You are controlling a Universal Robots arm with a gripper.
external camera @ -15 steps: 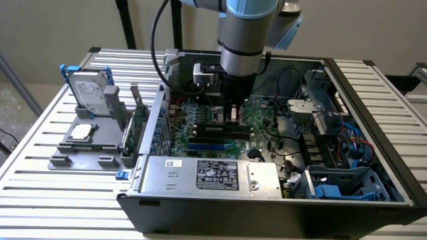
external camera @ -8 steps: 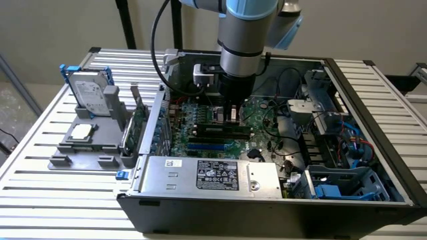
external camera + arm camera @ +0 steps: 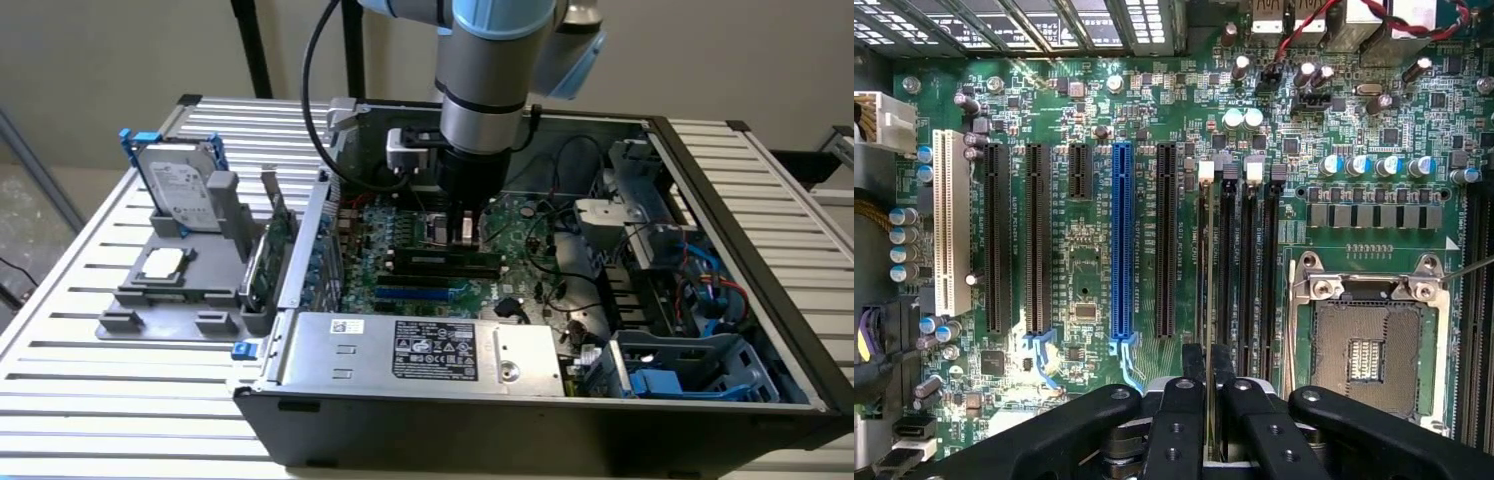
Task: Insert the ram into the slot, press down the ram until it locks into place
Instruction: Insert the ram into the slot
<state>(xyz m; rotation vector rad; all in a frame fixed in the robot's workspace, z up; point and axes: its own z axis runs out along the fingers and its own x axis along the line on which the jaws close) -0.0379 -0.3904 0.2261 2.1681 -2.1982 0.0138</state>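
Black fingers (image 3: pixel 1176 415) of the gripper (image 3: pixel 1209 368) are seen clamped on the ram (image 3: pixel 1212 260), which is held upright, edge-on, along the slot (image 3: pixel 1203 200) on the motherboard (image 3: pixel 1094 330).

Soft even light washing over the slatted table (image 3: pixel 80 330), inside of the case (image 3: pixel 534 430) sitting dim around the ram (image 3: pixel 447 262), metal socket frame (image 3: pixel 1374 290) glinting

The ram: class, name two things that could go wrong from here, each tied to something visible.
1. The ram, gripped edge-on by the jaws, lines up with the slot, one of four near-identical black ones packed side by side; a slight offset could seat it in a neighbour.
2. The bare processor socket lies right beside them; a slip might damage it.
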